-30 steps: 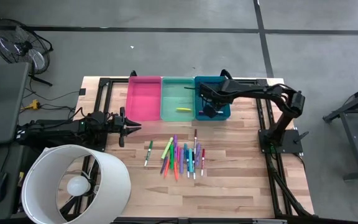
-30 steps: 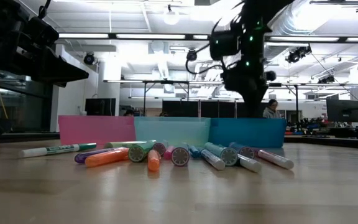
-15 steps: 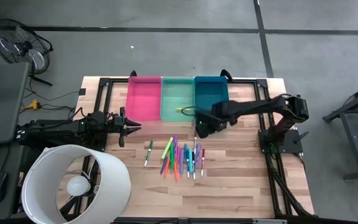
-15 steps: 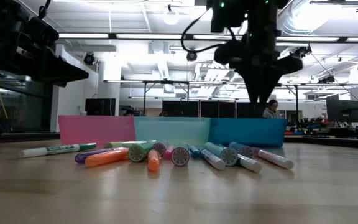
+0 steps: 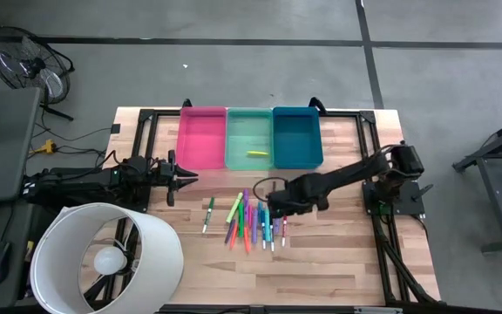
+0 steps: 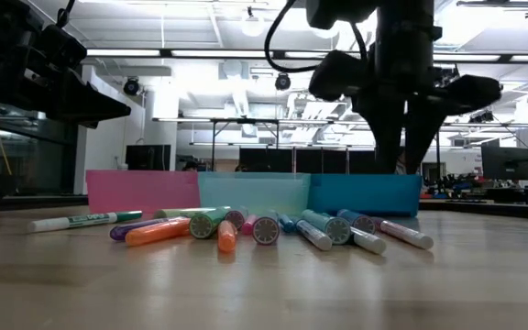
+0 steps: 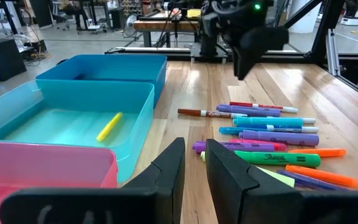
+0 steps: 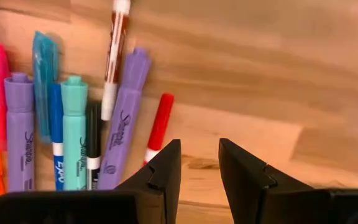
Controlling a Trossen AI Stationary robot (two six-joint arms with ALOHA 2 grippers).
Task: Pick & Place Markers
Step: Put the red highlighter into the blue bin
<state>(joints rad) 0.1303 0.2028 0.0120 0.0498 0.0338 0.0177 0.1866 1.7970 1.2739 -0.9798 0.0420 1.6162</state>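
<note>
Several markers [image 5: 255,218] in mixed colours lie side by side on the wooden table, near its middle. One yellow marker [image 5: 257,154] lies on the floor of the green bin [image 5: 248,131]. My right gripper [image 5: 274,203] hangs above the right side of the marker pile, pointing down, open by a narrow gap and holding nothing. In its wrist view the fingers [image 8: 199,152] stand over bare wood beside a red marker [image 8: 159,127] and a purple one [image 8: 124,118]. My left gripper [image 5: 190,177] waits at the table's left edge, level, with a narrow gap [image 7: 190,149] between its fingers.
A pink bin [image 5: 201,138], the green bin and a blue bin [image 5: 296,138] stand in a row at the far side. A large white round shade [image 5: 107,257] covers the near left corner. Black frame rails [image 5: 375,166] run along the table's sides.
My right gripper has come from above the blue bin toward the table's near edge, sinking a little, and now hangs over the right side of the marker pile. Its wrist has rolled on the way. The markers have stayed where they were.
</note>
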